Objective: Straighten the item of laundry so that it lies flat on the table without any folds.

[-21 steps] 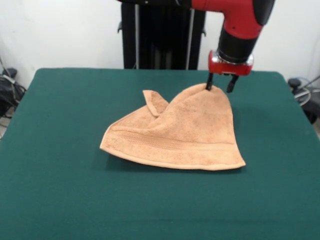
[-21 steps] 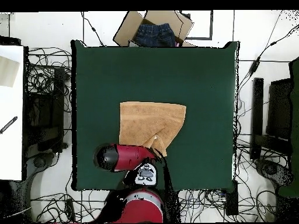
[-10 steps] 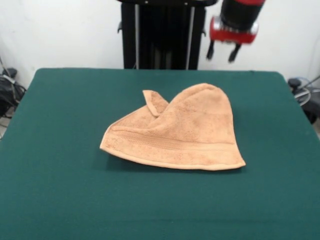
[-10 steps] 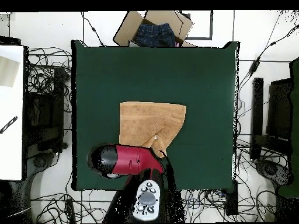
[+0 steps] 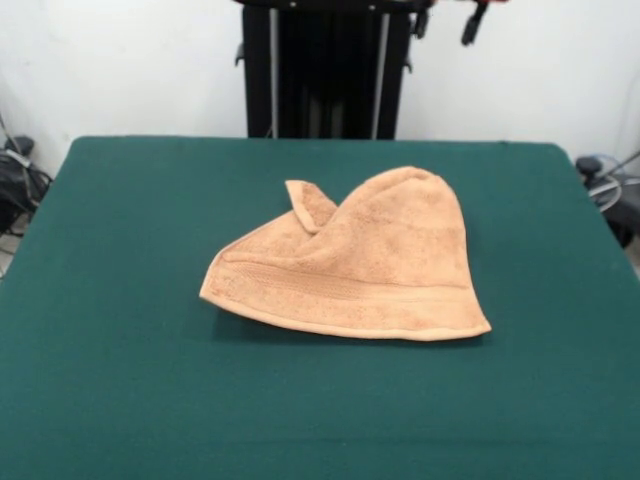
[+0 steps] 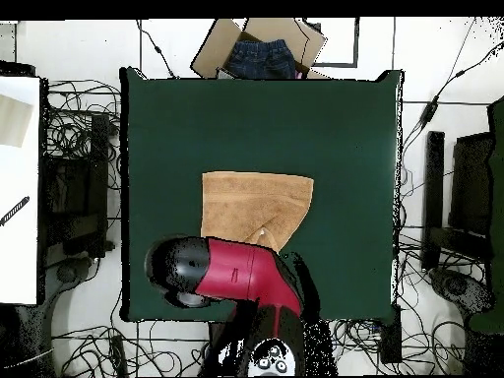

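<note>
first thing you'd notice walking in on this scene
A peach-orange towel lies folded in the middle of the dark green table, one corner flipped up at its far edge. In the overhead view the red arm overhangs the towel's edge nearest the base. The gripper hangs open at the top, touching nothing.

Only the gripper [image 5: 445, 22] fingertips show — the front view's top edge cuts the rest. Overhead, the red arm [image 6: 231, 276] hides the towel's [image 6: 254, 205] near corner.
</note>
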{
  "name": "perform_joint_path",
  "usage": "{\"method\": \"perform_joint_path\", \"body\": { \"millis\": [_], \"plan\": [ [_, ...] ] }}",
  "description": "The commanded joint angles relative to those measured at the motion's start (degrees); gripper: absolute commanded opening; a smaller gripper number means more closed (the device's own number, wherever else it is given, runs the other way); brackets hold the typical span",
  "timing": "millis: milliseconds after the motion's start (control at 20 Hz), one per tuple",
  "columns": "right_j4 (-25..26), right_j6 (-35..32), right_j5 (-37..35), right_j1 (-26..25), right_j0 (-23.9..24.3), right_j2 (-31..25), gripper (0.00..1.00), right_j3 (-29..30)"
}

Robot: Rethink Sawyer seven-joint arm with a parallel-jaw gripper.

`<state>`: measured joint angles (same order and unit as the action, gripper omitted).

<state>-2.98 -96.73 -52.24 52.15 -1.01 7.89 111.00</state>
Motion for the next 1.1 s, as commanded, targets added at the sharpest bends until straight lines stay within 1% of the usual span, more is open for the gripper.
{"method": "perform_joint_path", "body": {
  "millis": [50, 200, 350, 500, 650, 850, 1100],
  "plan": [
    [0.96, -8.21, 11.14, -7.57, 3.23, -3.00, 1.00, -4.94],
    [0.71, -7.92, 17.19, -10.82, 4.59, -4.14, 1.00, -5.34],
    [0.64, -8.59, 19.69, -13.20, 4.49, -4.11, 1.00, -6.82],
    [0.30, -8.65, 19.68, -15.10, 4.23, -3.77, 1.00, -8.87],
    [0.17, -8.60, 19.07, -15.96, 3.96, -3.25, 1.00, -10.18],
    [-0.08, -7.76, 17.95, -16.09, 4.47, -3.35, 1.00, -11.01],
    [-0.41, -8.27, 17.98, -15.41, 4.20, -2.97, 1.00, -10.59]
  ]
}}
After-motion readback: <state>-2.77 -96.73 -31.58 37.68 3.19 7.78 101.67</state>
